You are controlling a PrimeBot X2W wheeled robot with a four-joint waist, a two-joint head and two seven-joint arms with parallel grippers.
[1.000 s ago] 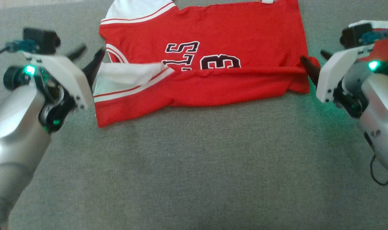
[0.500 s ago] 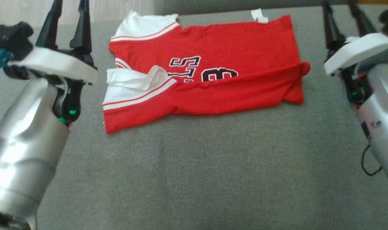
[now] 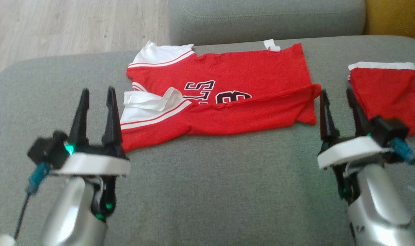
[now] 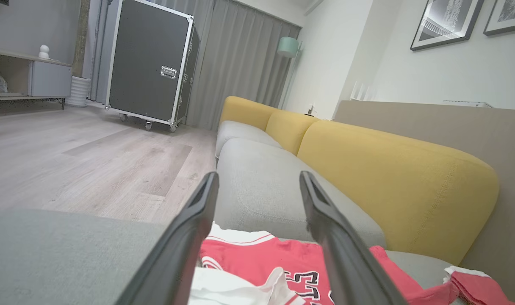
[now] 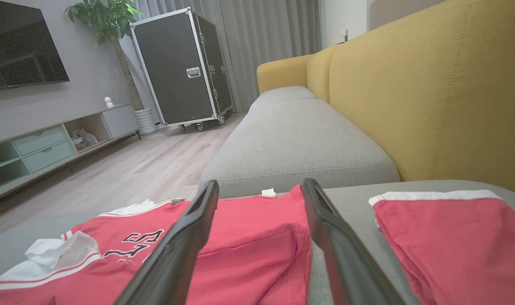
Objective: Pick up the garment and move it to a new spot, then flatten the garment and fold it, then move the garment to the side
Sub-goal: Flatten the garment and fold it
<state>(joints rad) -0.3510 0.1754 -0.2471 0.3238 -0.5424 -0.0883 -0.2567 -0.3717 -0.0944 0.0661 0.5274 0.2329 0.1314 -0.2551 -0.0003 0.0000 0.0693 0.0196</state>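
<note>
Red jersey (image 3: 228, 85) lies part-folded between my left gripper (image 3: 98, 90) and right gripper (image 3: 336, 91), both wide open and empty. Folding seems underway, so next I need fresh grips at its ends.

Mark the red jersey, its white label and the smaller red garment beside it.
red jersey (image 3: 248, 71): head view, red cloth above the number.
white label (image 3: 271, 45): head view, its middle, at the jersey's far edge.
smaller red garment (image 3: 388, 92): head view, red middle below its white band.

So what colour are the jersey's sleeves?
White sleeves with red stripes, clearest in the head view.
</note>
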